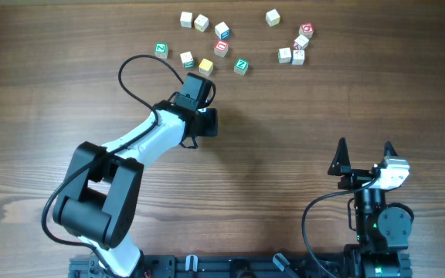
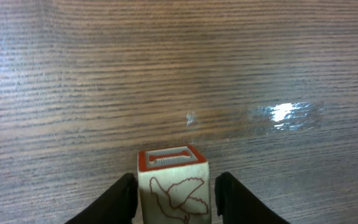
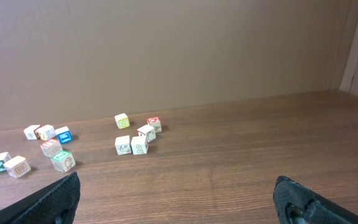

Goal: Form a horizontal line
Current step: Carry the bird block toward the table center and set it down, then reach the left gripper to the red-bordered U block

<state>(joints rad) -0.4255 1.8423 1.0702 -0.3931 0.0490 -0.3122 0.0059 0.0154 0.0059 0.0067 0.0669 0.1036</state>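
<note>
The left end effector (image 1: 205, 122) is open around a red-trimmed block (image 2: 173, 186) over bare worktop (image 1: 284, 116), on the near side of the scattered blocks (image 1: 221, 48). No row is showing yet. It should be keeping faces square. The right end effector (image 1: 365, 147) is sitting spread.

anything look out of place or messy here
Nothing spilled or broken. The cubes lie scattered at mixed angles along the far side, no row yet. One shiny patch on the table, possibly just glare.
</note>
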